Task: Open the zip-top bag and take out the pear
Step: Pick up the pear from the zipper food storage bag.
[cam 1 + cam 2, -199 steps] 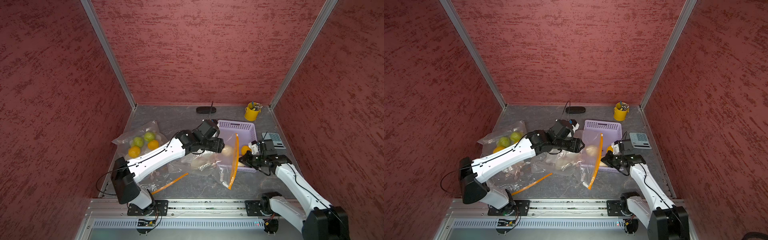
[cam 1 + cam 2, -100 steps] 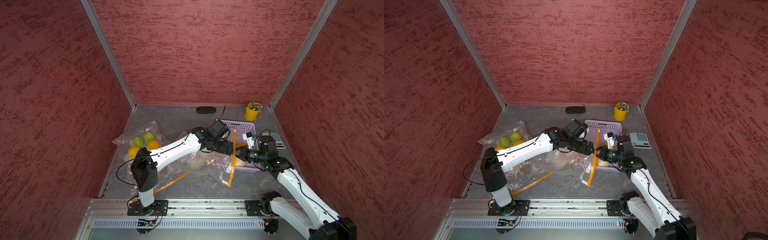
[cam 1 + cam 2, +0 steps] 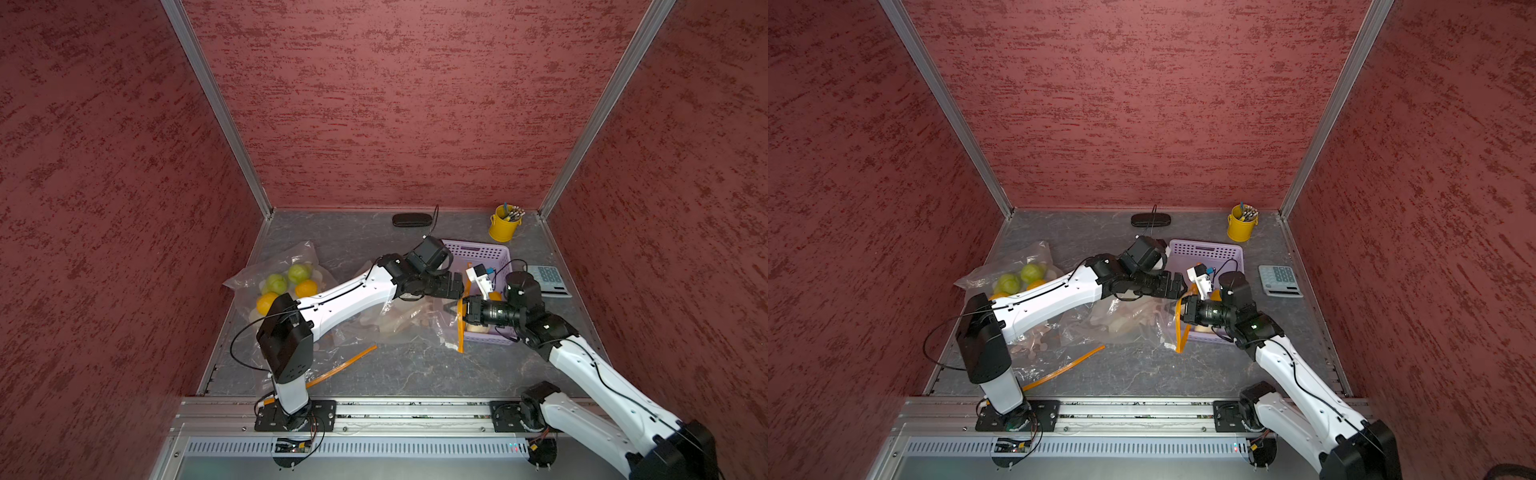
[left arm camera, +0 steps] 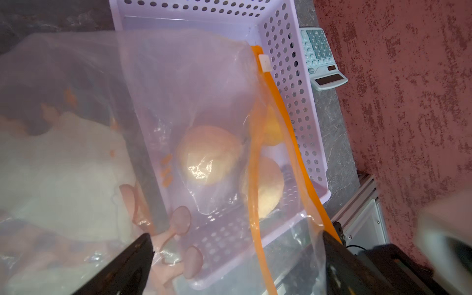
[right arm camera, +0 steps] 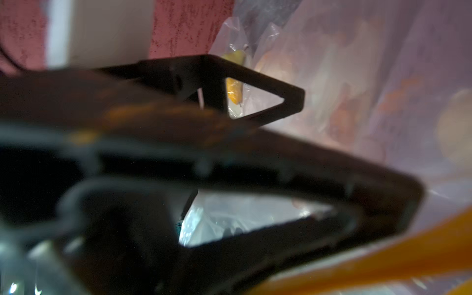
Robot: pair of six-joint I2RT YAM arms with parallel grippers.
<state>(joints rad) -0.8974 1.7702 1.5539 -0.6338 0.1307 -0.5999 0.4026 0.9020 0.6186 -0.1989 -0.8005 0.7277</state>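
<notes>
A clear zip-top bag (image 3: 415,320) (image 3: 1129,316) lies mid-table, its orange zip rim (image 3: 460,332) (image 4: 255,178) draped over the purple basket (image 3: 478,251) (image 4: 288,76). My left gripper (image 3: 457,289) (image 3: 1177,284) (image 4: 237,238) hangs open above the bag's mouth, nothing between its fingers. A pale tan fruit that looks like the pear (image 4: 209,155) shows through the film over the basket; whether it is in the bag or under it I cannot tell. My right gripper (image 3: 449,308) (image 3: 1171,309) (image 5: 357,145) is shut at the orange rim, apparently pinching it.
A second pale fruit (image 4: 268,186) and an orange one (image 4: 273,127) lie in the basket. At the left sits another bag of green and orange fruit (image 3: 286,278). A yellow pen cup (image 3: 504,224), a calculator (image 3: 548,280) and a black case (image 3: 411,220) stand further back.
My left gripper moved right over the basket and opened wide; the pale fruit still shows through the film below it. The right gripper swung left to the bag's rim.
</notes>
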